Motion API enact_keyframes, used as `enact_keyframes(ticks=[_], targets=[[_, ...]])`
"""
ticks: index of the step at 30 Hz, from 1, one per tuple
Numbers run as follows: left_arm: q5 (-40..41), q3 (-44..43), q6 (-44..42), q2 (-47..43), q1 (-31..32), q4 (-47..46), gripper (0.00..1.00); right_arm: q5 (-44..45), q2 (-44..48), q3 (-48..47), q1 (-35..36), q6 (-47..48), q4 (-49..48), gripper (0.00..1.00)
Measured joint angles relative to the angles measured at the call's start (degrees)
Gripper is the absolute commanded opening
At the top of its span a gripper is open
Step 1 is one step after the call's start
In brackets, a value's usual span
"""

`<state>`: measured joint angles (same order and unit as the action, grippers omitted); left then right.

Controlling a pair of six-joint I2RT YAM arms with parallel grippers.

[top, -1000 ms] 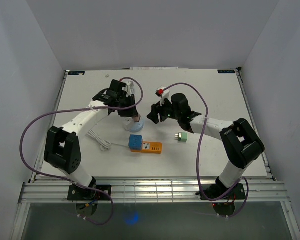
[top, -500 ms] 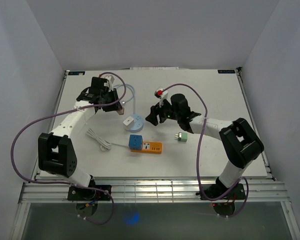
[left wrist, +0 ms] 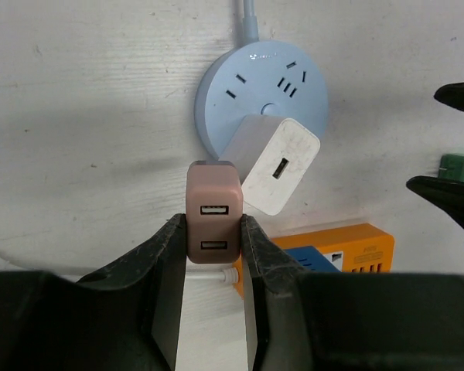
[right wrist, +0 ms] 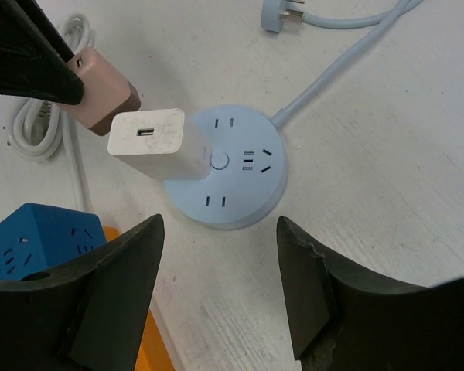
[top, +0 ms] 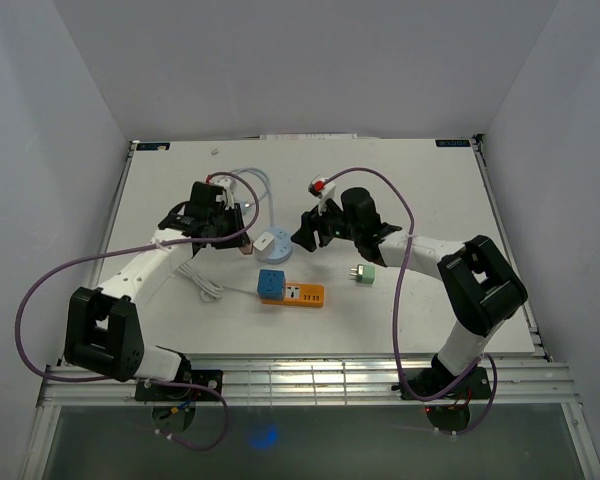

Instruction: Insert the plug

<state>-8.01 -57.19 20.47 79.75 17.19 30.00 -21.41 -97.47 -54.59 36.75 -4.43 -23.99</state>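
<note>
A pink two-port USB plug [left wrist: 213,212] is clamped between the fingers of my left gripper [left wrist: 213,232], which is shut on it and hovers just beside the round light-blue socket [left wrist: 240,85]. A white USB charger [left wrist: 278,164] sits plugged into that socket's near edge, next to the pink plug. In the right wrist view the round socket [right wrist: 243,182] lies just ahead of my right gripper [right wrist: 220,232], which is open and holds nothing. The pink plug [right wrist: 100,89] shows at the upper left there. From above, the left gripper [top: 238,220] and right gripper [top: 305,232] flank the socket [top: 280,250].
An orange power strip [top: 302,294] with a blue cube adapter [top: 271,284] on it lies in front of the socket. A green adapter [top: 364,274] sits to the right. A coiled white cord [top: 195,277] lies to the left. The socket's blue cable [right wrist: 348,54] runs toward the back.
My left gripper, still holding the pink plug, swung away from the socket to the back left, then came back toward it. The right gripper has barely moved.
</note>
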Motion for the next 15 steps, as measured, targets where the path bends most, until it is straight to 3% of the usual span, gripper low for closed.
enact_keyframes(ticks=[6,15], targets=[[5.0,-3.8,-0.9,3.0,1.2,-1.4,0.00,0.1,-0.1,0.0,0.0,0.1,0.6,0.66],[0.8,-3.6,-1.6,4.2,4.5,-6.1,0.00,0.3,-0.2,-0.7,0.0,0.3,1.7,0.66]])
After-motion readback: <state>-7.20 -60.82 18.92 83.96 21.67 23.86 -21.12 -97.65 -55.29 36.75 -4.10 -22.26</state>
